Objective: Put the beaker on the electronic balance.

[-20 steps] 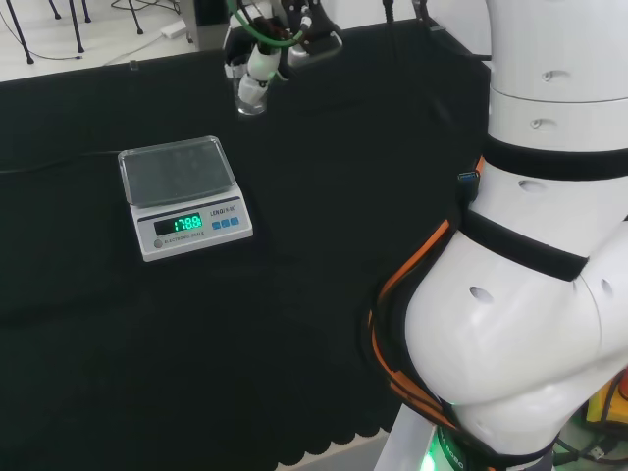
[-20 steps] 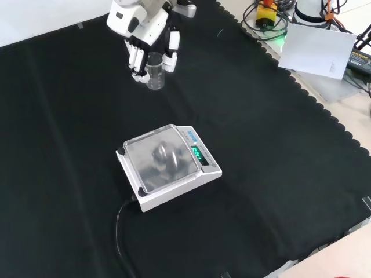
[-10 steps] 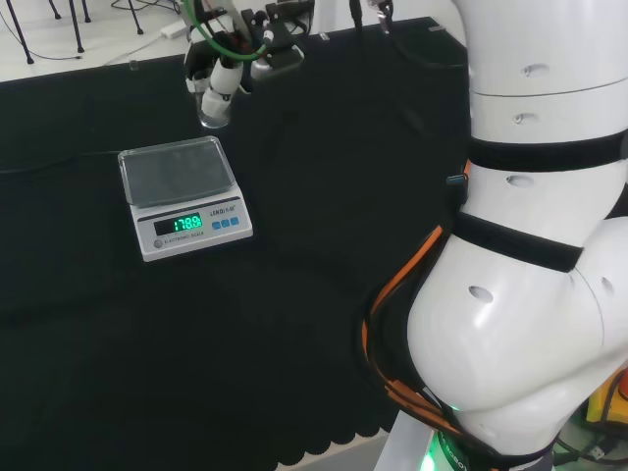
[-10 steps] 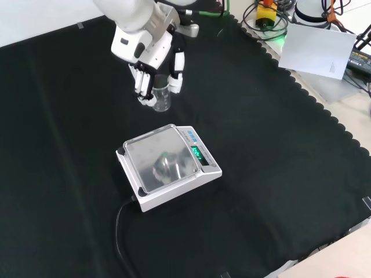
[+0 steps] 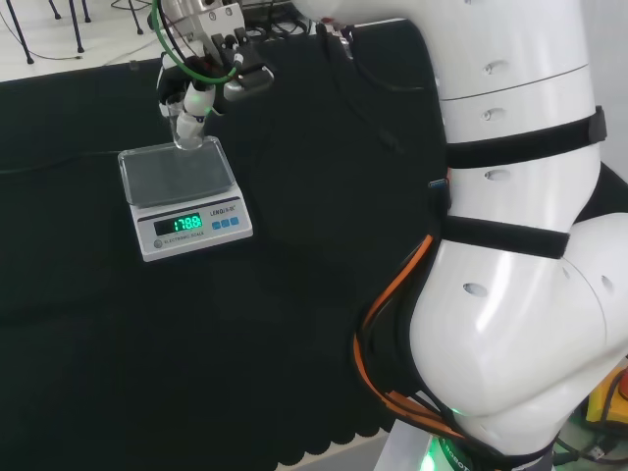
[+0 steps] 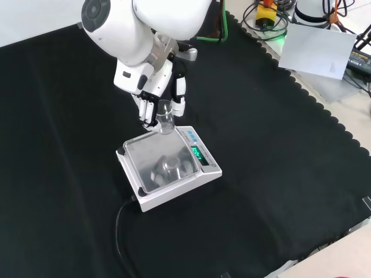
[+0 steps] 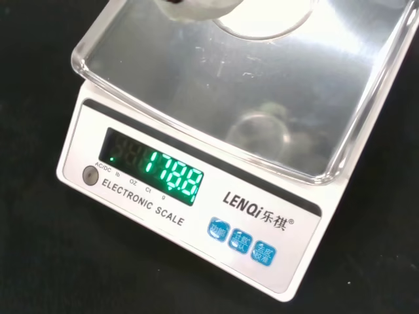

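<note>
A: What else sits on the black cloth (image 6: 278,145) around the electronic balance (image 6: 168,168)?

B: Little. A dark cable (image 6: 120,223) runs from the balance toward the near edge in the front view. Off the cloth, at that view's upper right, lie a grey sheet (image 6: 316,49) and coiled cables. In the head view the arm's white links (image 5: 510,245) stand large at the right, well apart from the balance (image 5: 184,196).

A: And the hand?

B: The hand (image 6: 153,92) has its fingers curled round the clear beaker (image 6: 164,116), gripping it upright. In the front view the beaker hangs over the far edge of the weighing pan (image 6: 156,162); whether it touches the pan cannot be told. In the head view the beaker (image 5: 186,130) is at the pan's far edge too.

A: How does that compare with a second ago?

B: Then the hand held the beaker well beyond the balance, over bare cloth. It has since carried it across to the pan's edge. The balance has not shifted.

A: Any writing?

B: The front panel (image 7: 196,203) carries a lit green display, a printed label and three blue buttons (image 7: 241,241); the print is left unread.
</note>
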Available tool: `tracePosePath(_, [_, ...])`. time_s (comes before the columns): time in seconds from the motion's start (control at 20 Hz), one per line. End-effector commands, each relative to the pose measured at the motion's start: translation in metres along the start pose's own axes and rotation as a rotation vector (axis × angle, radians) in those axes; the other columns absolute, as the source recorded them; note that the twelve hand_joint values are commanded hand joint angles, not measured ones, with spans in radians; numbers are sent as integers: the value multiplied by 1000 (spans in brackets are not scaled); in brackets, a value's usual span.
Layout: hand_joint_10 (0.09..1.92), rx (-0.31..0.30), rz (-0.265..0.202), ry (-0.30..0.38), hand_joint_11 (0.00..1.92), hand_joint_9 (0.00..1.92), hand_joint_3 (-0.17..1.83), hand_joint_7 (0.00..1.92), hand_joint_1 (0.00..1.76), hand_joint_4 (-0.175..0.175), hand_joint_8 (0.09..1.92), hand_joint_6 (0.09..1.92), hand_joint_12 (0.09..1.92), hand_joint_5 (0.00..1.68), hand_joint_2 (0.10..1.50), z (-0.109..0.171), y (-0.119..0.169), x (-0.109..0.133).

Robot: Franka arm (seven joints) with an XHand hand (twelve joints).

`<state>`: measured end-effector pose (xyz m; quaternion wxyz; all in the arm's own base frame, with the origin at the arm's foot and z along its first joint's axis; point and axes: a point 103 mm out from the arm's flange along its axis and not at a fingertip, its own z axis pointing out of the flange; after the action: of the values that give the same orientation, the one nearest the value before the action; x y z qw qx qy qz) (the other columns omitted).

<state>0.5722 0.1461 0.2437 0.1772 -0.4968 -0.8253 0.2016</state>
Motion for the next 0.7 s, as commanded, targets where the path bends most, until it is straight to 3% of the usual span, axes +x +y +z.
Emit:
tracePosePath(0.05, [753, -2, -19, 11, 1173, 1122, -29, 937, 1129, -135, 890, 1078, 951, 939, 1147, 2, 3, 0])
tracePosePath(0.7, [753, 11, -44, 21, 1171, 1121, -29, 939, 1130, -137, 889, 1079, 950, 938, 1147, 14, 29, -9])
